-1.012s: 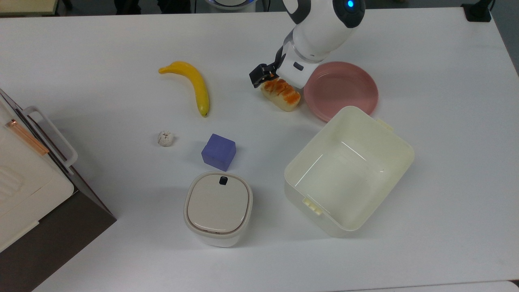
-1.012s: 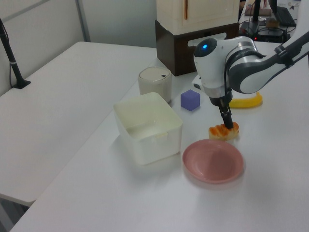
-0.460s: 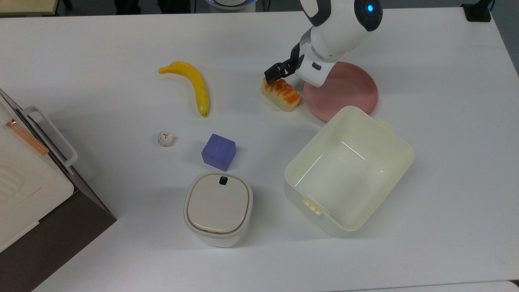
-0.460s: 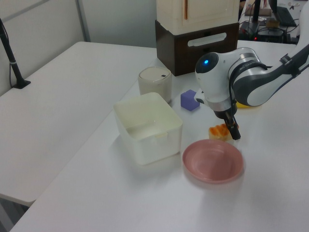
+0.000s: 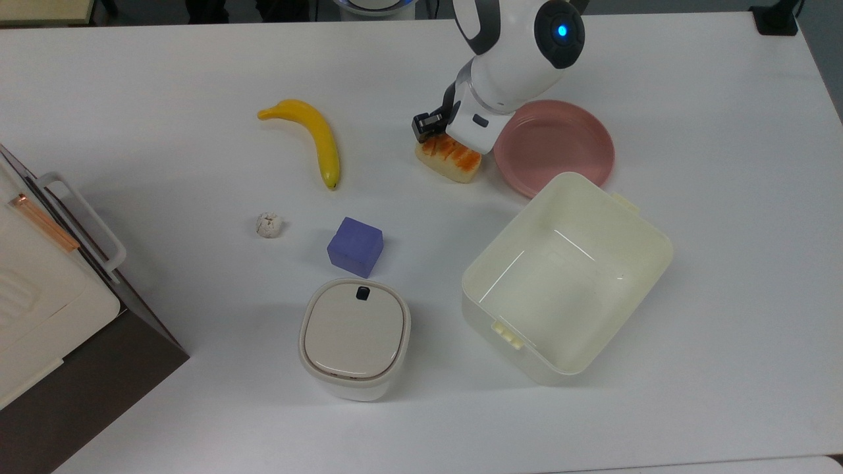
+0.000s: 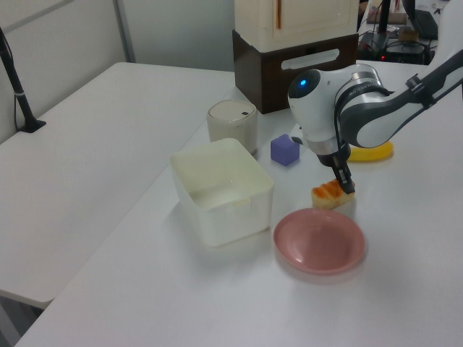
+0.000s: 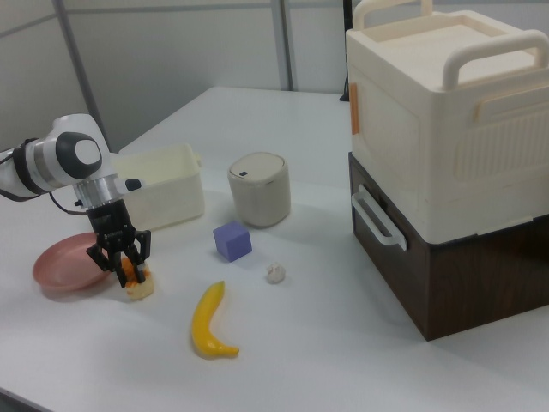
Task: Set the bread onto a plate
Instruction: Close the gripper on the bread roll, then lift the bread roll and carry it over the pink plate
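The bread (image 5: 453, 161), a small cream loaf with an orange-brown ridged top, lies on the white table just to the top view's left of the pink plate (image 5: 560, 141). My gripper (image 5: 440, 137) is low over the loaf's far end. In the right view the gripper (image 7: 120, 256) is open, and a black finger stands on each side of the bread (image 7: 135, 279). The plate (image 7: 62, 266) has nothing on it. In the left view the bread (image 6: 330, 195) sits just behind the plate (image 6: 318, 242), and the gripper (image 6: 343, 181) touches its top.
A cream rectangular tub (image 5: 658, 245) stands close to the plate's near side. A yellow banana (image 5: 321, 139), a purple cube (image 5: 355, 247), a small white lump (image 5: 269, 225) and a lidded white canister (image 5: 354, 336) lie to the top view's left. A cream and brown cabinet (image 5: 39, 309) stands at the top view's left edge.
The gripper swung toward the plate, then came back and lower over the bread. The loaf has shifted slightly to the top view's left and turned a little.
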`<state>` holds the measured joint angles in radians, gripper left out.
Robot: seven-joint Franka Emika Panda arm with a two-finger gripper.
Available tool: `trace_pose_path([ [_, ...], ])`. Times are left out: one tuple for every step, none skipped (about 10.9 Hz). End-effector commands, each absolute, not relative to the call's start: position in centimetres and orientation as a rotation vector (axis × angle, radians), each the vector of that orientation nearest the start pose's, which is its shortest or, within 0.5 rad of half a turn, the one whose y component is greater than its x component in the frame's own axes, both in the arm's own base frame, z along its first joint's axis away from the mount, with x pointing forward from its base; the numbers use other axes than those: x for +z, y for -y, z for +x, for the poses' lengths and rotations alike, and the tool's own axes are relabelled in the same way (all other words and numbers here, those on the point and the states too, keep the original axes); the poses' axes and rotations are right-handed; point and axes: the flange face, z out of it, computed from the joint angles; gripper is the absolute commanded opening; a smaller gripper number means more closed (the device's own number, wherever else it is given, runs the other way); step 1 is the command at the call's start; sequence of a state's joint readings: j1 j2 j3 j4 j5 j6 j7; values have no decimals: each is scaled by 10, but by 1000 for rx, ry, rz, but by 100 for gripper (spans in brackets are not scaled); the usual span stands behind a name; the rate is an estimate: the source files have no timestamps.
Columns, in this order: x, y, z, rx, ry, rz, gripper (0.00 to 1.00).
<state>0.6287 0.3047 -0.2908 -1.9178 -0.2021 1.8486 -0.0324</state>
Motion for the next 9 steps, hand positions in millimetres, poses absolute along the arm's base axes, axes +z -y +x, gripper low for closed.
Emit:
trace_pose_path([
  [323, -192, 549, 534, 805, -3314, 0],
  [321, -194, 549, 536, 813, -3316, 0],
  [321, -198, 548, 530, 812, -3319, 0],
  [331, -201, 548, 499, 803, -3331, 0],
  [344, -213, 544, 451, 836, -3330, 0],
  [363, -215, 545, 368, 835, -3326, 0],
  [388, -213, 549, 233, 800, -3316, 0],
  [403, -211, 552, 132, 743, -3306, 0],
  [419, -206, 560, -43, 557, -3286, 0],
])
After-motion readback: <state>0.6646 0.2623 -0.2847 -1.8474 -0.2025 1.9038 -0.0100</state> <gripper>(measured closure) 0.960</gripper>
